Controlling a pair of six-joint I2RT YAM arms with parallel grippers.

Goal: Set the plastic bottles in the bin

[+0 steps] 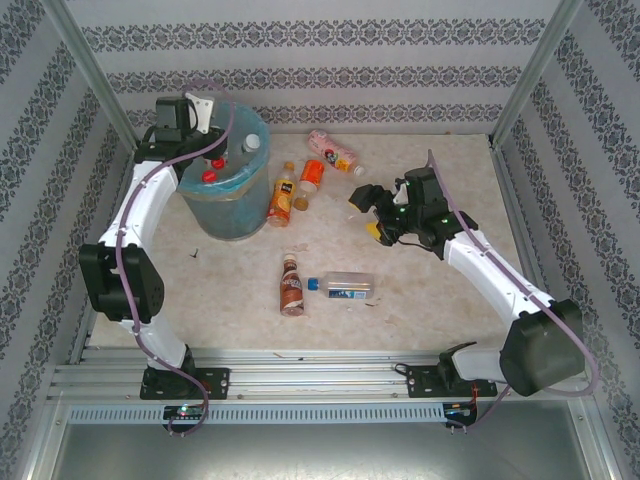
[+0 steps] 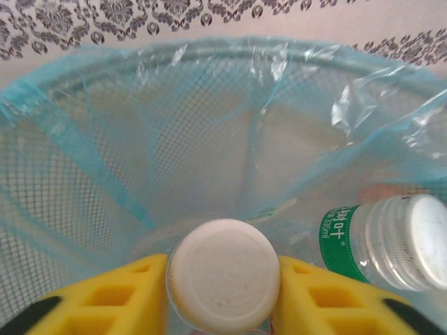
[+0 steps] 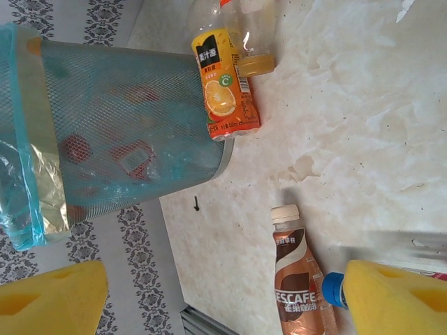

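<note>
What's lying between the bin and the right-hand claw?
In the top view, two bottles: an orange juice bottle beside the bin and a shorter orange bottle nearer the right gripper.

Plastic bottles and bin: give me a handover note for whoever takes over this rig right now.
Left gripper: opening around a white-capped bottle, held over the open bin.
Right gripper: open, above the table, holding nothing.
Done: several bottles lie in the bin, including a green-labelled bottle.
To do: finish releasing the bottle, then bin five from the table: orange juice bottle, small orange bottle, pink bottle, Nescafe bottle, blue-capped clear bottle.
</note>
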